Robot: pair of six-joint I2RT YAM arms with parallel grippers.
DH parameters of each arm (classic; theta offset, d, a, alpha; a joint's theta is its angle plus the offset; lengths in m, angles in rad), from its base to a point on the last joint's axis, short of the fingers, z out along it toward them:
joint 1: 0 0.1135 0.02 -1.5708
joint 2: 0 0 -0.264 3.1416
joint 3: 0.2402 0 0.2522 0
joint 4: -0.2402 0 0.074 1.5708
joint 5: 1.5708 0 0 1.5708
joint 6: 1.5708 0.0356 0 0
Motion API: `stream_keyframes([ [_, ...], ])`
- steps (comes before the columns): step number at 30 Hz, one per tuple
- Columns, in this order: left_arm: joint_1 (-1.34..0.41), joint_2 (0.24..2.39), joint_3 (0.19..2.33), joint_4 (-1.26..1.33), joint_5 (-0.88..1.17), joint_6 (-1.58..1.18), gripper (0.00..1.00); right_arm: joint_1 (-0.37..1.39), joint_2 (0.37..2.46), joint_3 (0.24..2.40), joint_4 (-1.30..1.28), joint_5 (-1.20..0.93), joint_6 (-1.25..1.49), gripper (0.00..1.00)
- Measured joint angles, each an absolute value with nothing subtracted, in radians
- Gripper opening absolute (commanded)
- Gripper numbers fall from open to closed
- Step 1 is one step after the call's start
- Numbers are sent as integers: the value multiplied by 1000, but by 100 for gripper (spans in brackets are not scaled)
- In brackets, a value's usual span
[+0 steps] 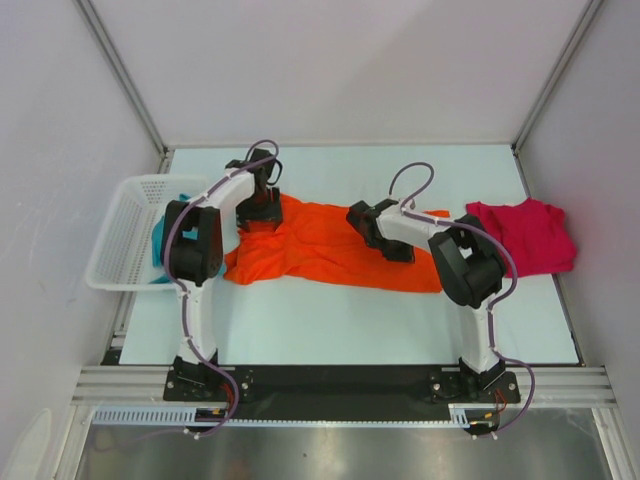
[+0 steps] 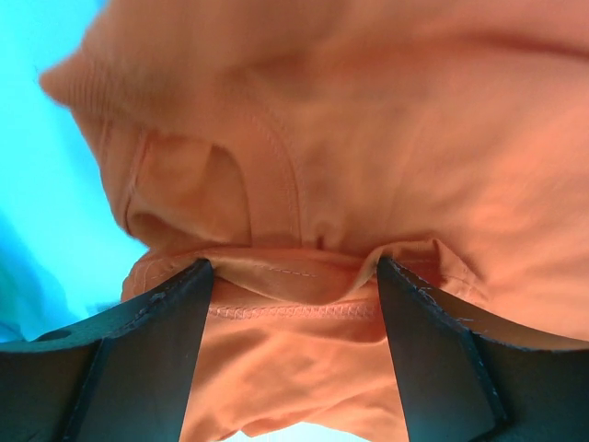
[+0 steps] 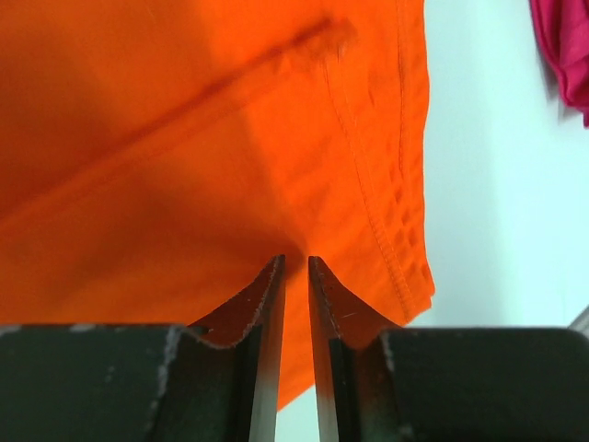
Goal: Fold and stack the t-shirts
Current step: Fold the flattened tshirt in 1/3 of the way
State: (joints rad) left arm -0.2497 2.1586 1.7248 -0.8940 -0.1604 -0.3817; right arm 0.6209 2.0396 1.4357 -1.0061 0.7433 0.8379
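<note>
Subject: orange t-shirt (image 1: 330,250), in the middle of the worktop (image 1: 340,320). It lies mostly flat with its long axis left to right and is rumpled at its left end. Not yet folded. The crimson t-shirt (image 1: 525,235) is in a loose heap at the far right. The teal t-shirt (image 1: 160,245) is in the white basket (image 1: 125,225) at the left edge. Nothing is stacked.

My left end effector (image 2: 293,276) is at the far-left end of the orange t-shirt. Its fingers are apart, straddling a bunched ridge with a stitched edge (image 2: 294,311) between them. It holds nothing.

My right end effector (image 3: 295,261) is over the right part of the shirt, near the hem (image 3: 396,239). Its fingers are drawn nearly together with the tips at the cloth. Whether they hold any of the orange fabric (and if so, how many layers), I cannot tell.

Step in hand, as I judge it: get two matched grips on the orange t-shirt so it can be spread for folding.

Notes for doing it well:
- Close the left only once both tips sit below the ridge's crest, and take the stitched edge rather than a loose wrinkle.
- Match grip heights on both sides before lifting, or the cloth will skew.
- Move both arms together, low and slow, with the fabric taut but not stretched.
- Give the white basket on the left a clear margin.
</note>
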Motion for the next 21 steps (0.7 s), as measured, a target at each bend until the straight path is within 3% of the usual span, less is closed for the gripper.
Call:
stream_keyframes([
  [13, -250, 2069, 1589, -841, -154, -383, 78, 660, 1996, 1295, -986, 736, 884, 22],
  [21, -250, 1896, 1475, -843, -176, -384, 79, 667, 1980, 1267, -969, 746, 891, 22],
])
